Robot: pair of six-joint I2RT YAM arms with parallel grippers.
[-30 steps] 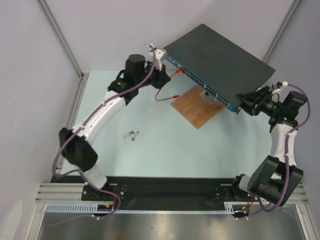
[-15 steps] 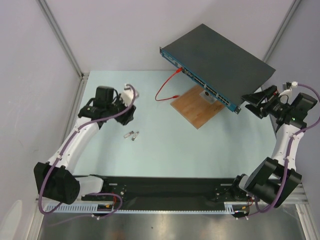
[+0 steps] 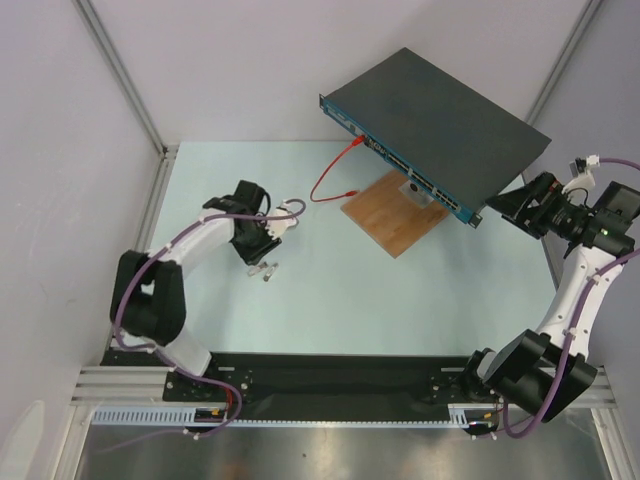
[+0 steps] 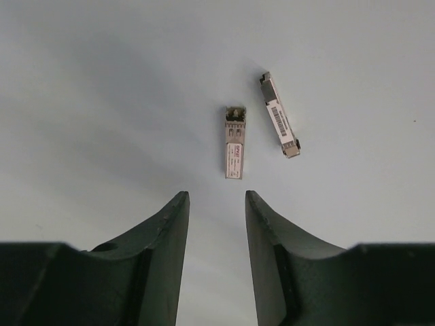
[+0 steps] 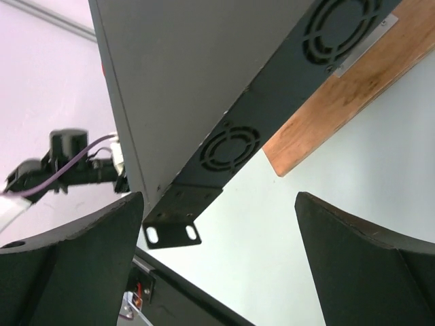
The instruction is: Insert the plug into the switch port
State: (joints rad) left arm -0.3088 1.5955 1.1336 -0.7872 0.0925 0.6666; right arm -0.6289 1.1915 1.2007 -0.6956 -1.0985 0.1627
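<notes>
Our left fingers stand apart, empty, above two small silver metal modules. Our right fingers gape beside the flat dark grey-black metal switch at the tabletop's far right, with the thin red cable's plug at its blue front.

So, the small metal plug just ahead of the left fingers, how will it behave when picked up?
The nearer plug looks like a rigid metal-cased block, so probably stiff and light. Its flat sides suggest it would slide, not roll, if nudged. It lies low on the table, so the left gripper may slip on it.
</notes>
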